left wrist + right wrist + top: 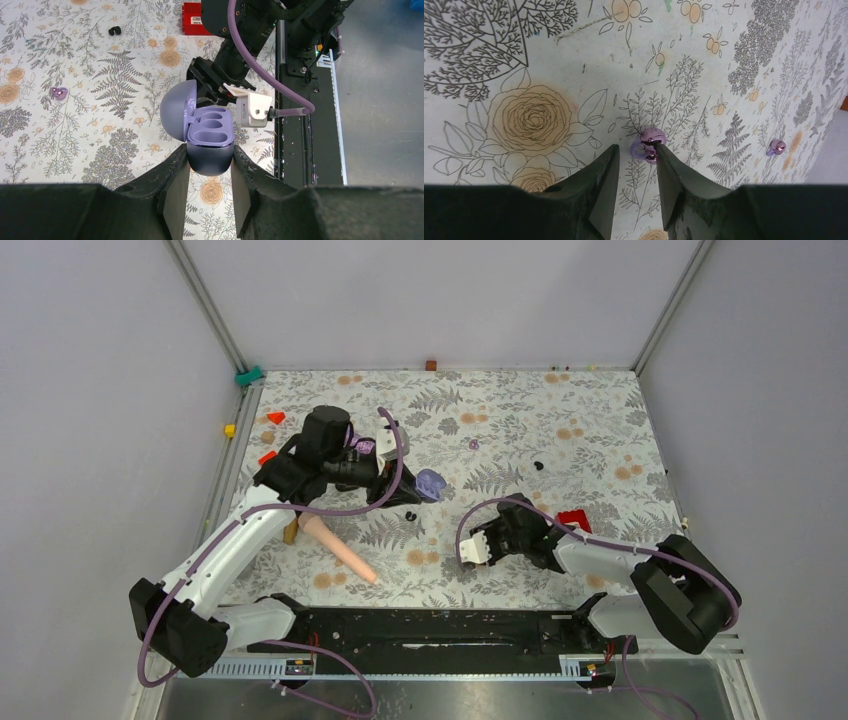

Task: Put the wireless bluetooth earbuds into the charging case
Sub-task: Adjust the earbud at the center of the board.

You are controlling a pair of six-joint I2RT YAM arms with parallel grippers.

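Note:
My left gripper (420,488) is shut on the open purple charging case (210,135), held above the table with the lid (174,111) swung left; both sockets are empty. My right gripper (636,147) is open, low over the floral table. A purple earbud (651,136) lies just past the tips and touches the right fingertip (659,150). A second purple earbud (777,147) lies farther off; it also shows in the left wrist view (59,92) and in the top view (473,443). Black earbuds lie at mid-table (540,466) and below the case (410,515).
A red box (573,521) sits beside the right arm. A pink cone-shaped object (340,548) lies by the left arm. Small coloured blocks (275,417) lie along the table's left and far edges. The right gripper (250,107) hangs just beyond the case in the left wrist view.

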